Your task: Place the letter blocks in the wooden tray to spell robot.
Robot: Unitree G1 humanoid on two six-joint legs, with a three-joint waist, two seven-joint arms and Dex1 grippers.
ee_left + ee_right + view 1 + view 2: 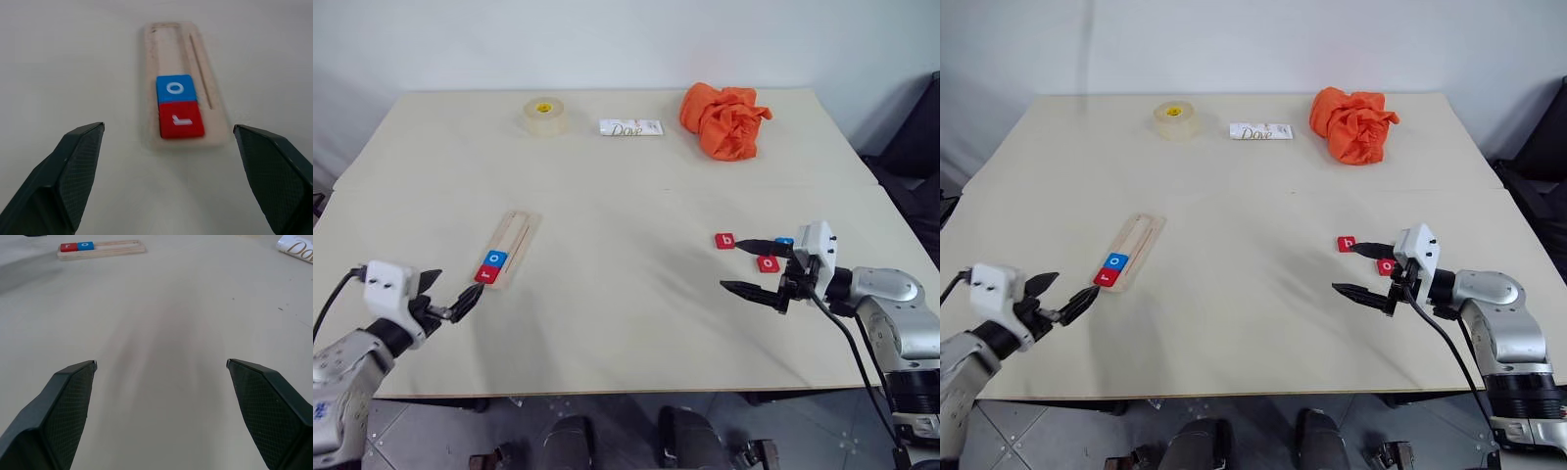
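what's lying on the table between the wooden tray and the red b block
Nothing: between the wooden tray and the red b block there is only bare table, as the left eye view shows.

The wooden tray [512, 247], long, narrow and pale, lies flat on the table's left side. At its near end sit a red r block [486, 274] and a blue o block [495, 259], touching. Well to the right, a red b block [725, 240], a red o block [768, 263] and a partly hidden blue block [785, 241] lie loose.

The left gripper [450, 294] points toward two o'clock with fingers spread; the right gripper [751, 267] points toward nine o'clock, fingers wide apart.
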